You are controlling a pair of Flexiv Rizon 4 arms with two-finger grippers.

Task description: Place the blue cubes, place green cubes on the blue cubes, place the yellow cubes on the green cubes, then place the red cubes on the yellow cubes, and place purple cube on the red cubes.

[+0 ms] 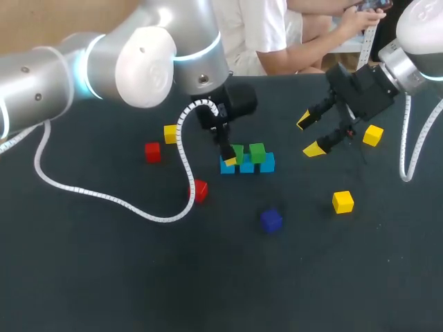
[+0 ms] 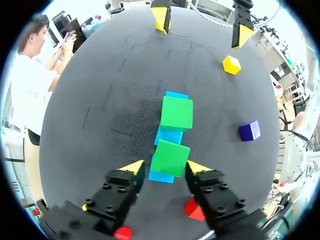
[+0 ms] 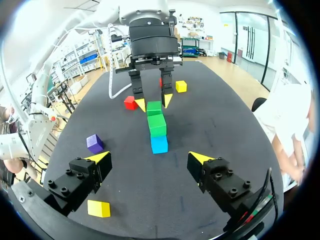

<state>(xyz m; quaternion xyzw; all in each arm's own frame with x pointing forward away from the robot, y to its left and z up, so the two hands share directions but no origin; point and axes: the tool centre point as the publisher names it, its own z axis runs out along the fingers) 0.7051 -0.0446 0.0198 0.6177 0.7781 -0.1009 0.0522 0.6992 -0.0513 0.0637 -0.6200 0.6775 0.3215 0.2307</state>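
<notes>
Three blue cubes [image 1: 247,167] lie in a row at the table's middle. Two green cubes sit on them, one [image 1: 257,152] toward the right end and one [image 1: 238,153] toward the left end. My left gripper [image 1: 232,156] straddles the left-end green cube [image 2: 170,157], its fingers open with a small gap on each side. In the right wrist view the same gripper [image 3: 154,102] stands over the far green cube [image 3: 154,107]. My right gripper [image 1: 309,135] hovers open and empty to the right of the row. Ahead of its fingers [image 3: 150,157] lies the row's near blue cube [image 3: 159,144].
Loose cubes lie around: yellow [image 1: 170,133] and red [image 1: 152,151] at the left, red [image 1: 199,190] beside the left arm's cable, purple [image 1: 271,220] in front of the row, yellow [image 1: 342,201] and yellow [image 1: 372,135] at the right.
</notes>
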